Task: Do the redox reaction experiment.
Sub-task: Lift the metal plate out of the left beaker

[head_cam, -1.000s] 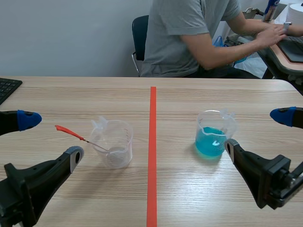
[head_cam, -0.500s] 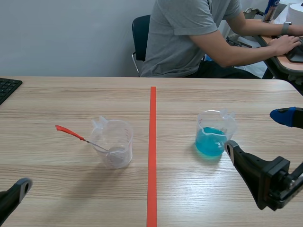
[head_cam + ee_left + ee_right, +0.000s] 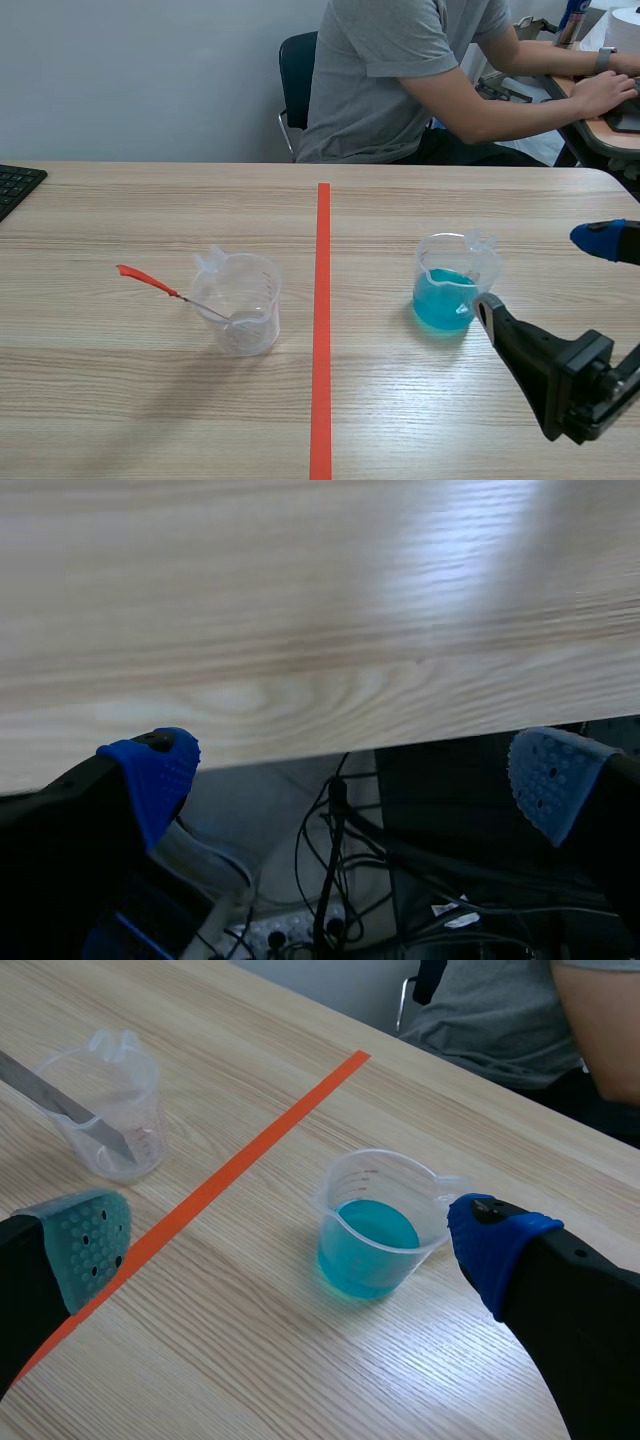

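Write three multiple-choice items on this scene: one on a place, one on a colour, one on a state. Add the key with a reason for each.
1. Where is the spoon?
A. In the clear beaker
B. On the tape
C. Flat on the table

2. What colour is the liquid in the right beaker?
A. Red
B. Blue
C. Yellow

3. How is the right gripper?
A. Shut on a beaker
B. Open
C. Shut on nothing

Key:
1 A: the spoon's metal end sits inside the clear beaker, and its red handle leans out over the rim.
2 B: the liquid is plainly blue in both the scene view and the right wrist view.
3 B: the gripper's fingers stand wide apart with nothing pressed between them.
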### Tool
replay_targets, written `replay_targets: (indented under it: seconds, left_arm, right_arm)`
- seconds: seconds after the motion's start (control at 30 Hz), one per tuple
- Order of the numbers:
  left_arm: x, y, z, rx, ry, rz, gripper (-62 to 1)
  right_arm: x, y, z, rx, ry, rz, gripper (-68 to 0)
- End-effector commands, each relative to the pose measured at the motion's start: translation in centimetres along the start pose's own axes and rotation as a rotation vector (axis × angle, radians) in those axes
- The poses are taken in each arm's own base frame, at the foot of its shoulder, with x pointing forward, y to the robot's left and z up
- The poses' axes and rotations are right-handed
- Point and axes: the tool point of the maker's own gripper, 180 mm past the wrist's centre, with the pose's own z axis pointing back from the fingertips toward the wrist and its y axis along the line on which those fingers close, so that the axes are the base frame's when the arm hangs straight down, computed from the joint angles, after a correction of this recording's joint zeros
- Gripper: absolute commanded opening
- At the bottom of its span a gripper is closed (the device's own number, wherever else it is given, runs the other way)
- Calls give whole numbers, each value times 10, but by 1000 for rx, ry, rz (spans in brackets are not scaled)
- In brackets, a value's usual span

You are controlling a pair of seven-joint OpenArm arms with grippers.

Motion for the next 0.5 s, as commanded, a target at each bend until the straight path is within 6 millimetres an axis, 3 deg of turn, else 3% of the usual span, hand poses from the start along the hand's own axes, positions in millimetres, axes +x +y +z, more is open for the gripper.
replay_targets:
  seconds: [0.0, 0.23, 0.47]
  left_arm:
    - [4, -13, -5, -41, -22, 15, 14]
    - [-38, -24, -13, -56, 64, 74, 14]
    - [-65, -34, -21, -78, 127, 99, 14]
  right_arm:
    - [15, -3, -3, 6, -48, 31, 4]
    - [26, 5, -17, 42, -91, 62, 4]
    - [38, 42, -39, 157, -144, 89, 4]
